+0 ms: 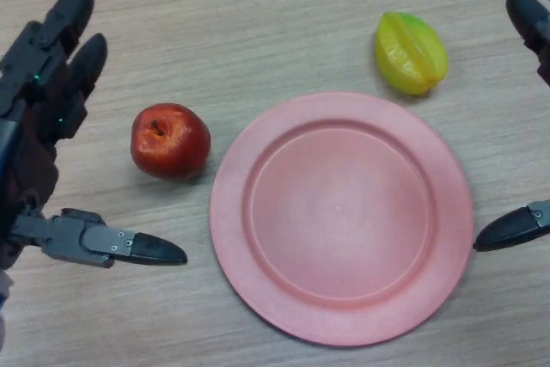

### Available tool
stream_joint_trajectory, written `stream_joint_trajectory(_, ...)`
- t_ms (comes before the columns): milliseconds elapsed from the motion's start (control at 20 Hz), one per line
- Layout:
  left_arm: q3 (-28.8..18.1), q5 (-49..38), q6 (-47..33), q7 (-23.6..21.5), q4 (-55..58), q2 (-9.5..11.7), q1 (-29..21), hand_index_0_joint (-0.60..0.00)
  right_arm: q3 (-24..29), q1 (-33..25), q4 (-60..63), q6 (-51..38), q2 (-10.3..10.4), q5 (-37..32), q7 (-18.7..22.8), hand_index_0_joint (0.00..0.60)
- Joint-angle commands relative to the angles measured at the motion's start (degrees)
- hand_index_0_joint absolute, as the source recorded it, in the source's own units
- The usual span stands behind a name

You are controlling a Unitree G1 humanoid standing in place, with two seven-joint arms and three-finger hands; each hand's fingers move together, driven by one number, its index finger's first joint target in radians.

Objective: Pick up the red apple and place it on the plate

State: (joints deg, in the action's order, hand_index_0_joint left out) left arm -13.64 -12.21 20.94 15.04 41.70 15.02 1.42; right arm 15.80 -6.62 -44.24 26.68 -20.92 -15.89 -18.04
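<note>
I see the red apple (170, 140) sitting on the wooden bench (258, 15), just beside the left rim of the pink plate (344, 315), which has nothing on it. My left robot hand (39, 139) is near the left edge of the bench, spread wide, with its fingers above the apple and its thumb below it, not touching. My right robot hand (526, 13) peeks in at the right edge, wide too. A yellow fruit (411, 51) lies above the plate.

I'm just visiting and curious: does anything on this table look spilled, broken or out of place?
Nothing stands out. The red apple and a yellow fruit sit whole on the table beside the empty pink plate.
</note>
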Motion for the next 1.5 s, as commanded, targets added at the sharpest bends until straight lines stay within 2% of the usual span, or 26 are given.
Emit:
stream_joint_trajectory(50, -3.1, 1.1, -9.6, 0.7, 3.9, 1.4, -0.7, 0.0, 3.9, -0.4, -4.0, -6.4, -1.0, -3.4, 1.0, 0.0)
stream_joint_trajectory(300, -2.9, 3.6, -11.9, 1.0, -0.1, 2.4, -2.9, 0.0, 4.7, -0.2, -3.9, -5.3, -1.3, -4.6, 1.0, 0.0)
stream_joint_trajectory(500, -0.3, 5.0, -12.6, -3.2, -9.2, 4.0, -8.8, 0.0, 5.2, 0.6, -3.1, -6.2, -1.1, -4.7, 0.9, 0.0)
stream_joint_trajectory(700, 5.5, 16.1, -17.7, -8.7, -24.9, 4.1, -14.5, 0.0, 6.0, 0.6, -1.9, -6.4, -1.3, -5.3, 1.5, 0.0)
stream_joint_trajectory(950, 10.5, 30.9, -25.4, -15.7, -37.7, 2.4, -18.3, 0.0, 8.2, 1.3, -0.4, -7.7, -1.8, -5.3, 1.3, 0.0)
stream_joint_trajectory(1000, 10.6, 31.5, -25.6, -15.8, -38.0, 2.4, -18.4, -0.052, 8.2, 1.3, -0.3, -7.7, -1.8, -5.2, 1.3, 0.0)
stream_joint_trajectory(1050, 11.0, 33.7, -26.3, -16.4, -39.0, 2.5, -18.7, -0.2, 8.4, 1.4, -0.3, -7.8, -1.8, -5.2, 1.3, 0.0)
stream_joint_trajectory(1100, 11.3, 35.7, -27.0, -16.8, -40.0, 2.6, -19.0, -0.301, 8.6, 1.4, -0.2, -7.9, -1.9, -5.2, 1.2, 0.0)
stream_joint_trajectory(1150, 12.0, 40.1, -28.3, -17.0, -41.8, 2.7, -19.3, -0.45, 9.2, 1.5, -0.2, -7.9, -2.1, -5.4, 1.2, 0.0)
stream_joint_trajectory(1200, 12.8, 44.2, -29.1, -16.0, -43.4, 2.8, -19.4, -0.551, 9.8, 1.6, -0.3, -7.8, -2.2, -5.7, 1.3, 0.0)
stream_joint_trajectory(1250, 13.1, 46.6, -30.1, -14.5, -45.2, 2.5, -19.9, -0.6, 10.3, 1.7, -0.3, -8.0, -2.4, -5.8, 1.4, 0.0)
stream_joint_trajectory(1400, 12.5, 47.1, -30.8, -14.9, -45.7, 2.5, -20.5, -0.6, 10.3, 1.7, 0.0, -8.7, -2.5, -5.1, 1.6, 0.0)
stream_joint_trajectory(1500, 11.7, 45.1, -30.4, -13.1, -41.0, 2.6, -20.0, -0.6, 10.5, 1.6, 0.1, -8.6, -2.6, -5.0, 1.7, 0.0)
